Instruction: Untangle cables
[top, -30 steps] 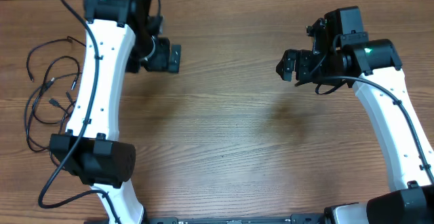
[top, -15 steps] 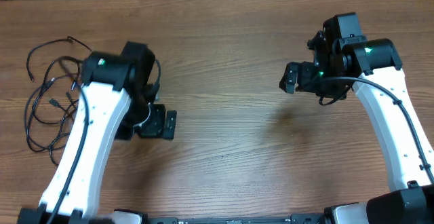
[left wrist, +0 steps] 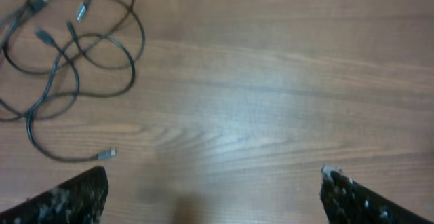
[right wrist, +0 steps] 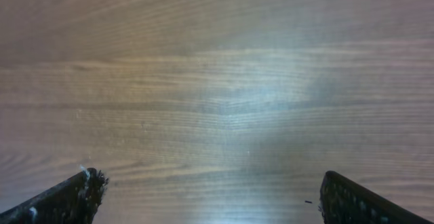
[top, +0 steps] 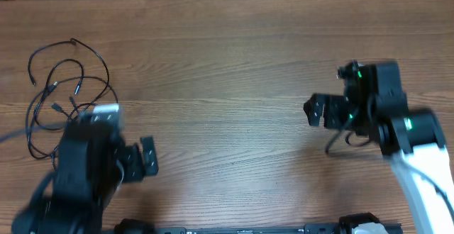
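Note:
A tangle of thin black cables lies on the wooden table at the far left, with small plug ends in the loops. It also shows in the left wrist view at the upper left. My left gripper is open and empty, high above the table at the front left, to the right of the cables and apart from them. My right gripper is open and empty over bare wood at the right. The right wrist view shows only wood between the fingertips.
The wooden table spans the whole view. My left arm's body sits at the front left, just below the cables. My right arm stands at the right edge.
My left arm has swung back from the far left-middle toward the front left, uncovering the cables. My right gripper has drawn toward the front. The cables have not moved.

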